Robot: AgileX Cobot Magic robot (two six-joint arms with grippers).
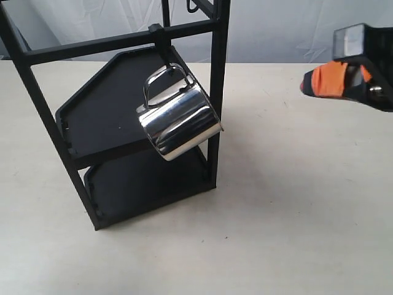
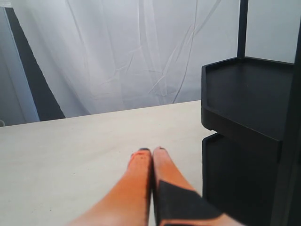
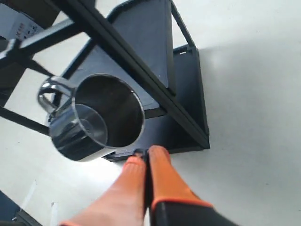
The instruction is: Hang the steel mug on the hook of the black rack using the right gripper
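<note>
The steel mug (image 1: 179,121) hangs tilted by its looped handle from the hook (image 1: 161,38) clamped on the black rack's (image 1: 218,92) crossbar. In the right wrist view the steel mug (image 3: 94,120) shows its open mouth, with the black rack (image 3: 155,89) behind it. My right gripper (image 1: 325,80) floats well to the right of the mug and apart from it. Its orange fingers (image 3: 162,176) are pressed together with nothing between them, so the right gripper (image 3: 146,154) is shut. The left gripper (image 2: 151,151) is shut too, well above the table beside the black rack (image 2: 249,117).
The rack has two angular tray shelves (image 1: 104,117), both bare. A smaller loop hook (image 1: 192,7) sits on an upper bar. A pale table (image 1: 295,215) spreads around the rack. White curtain (image 2: 131,52) hangs behind.
</note>
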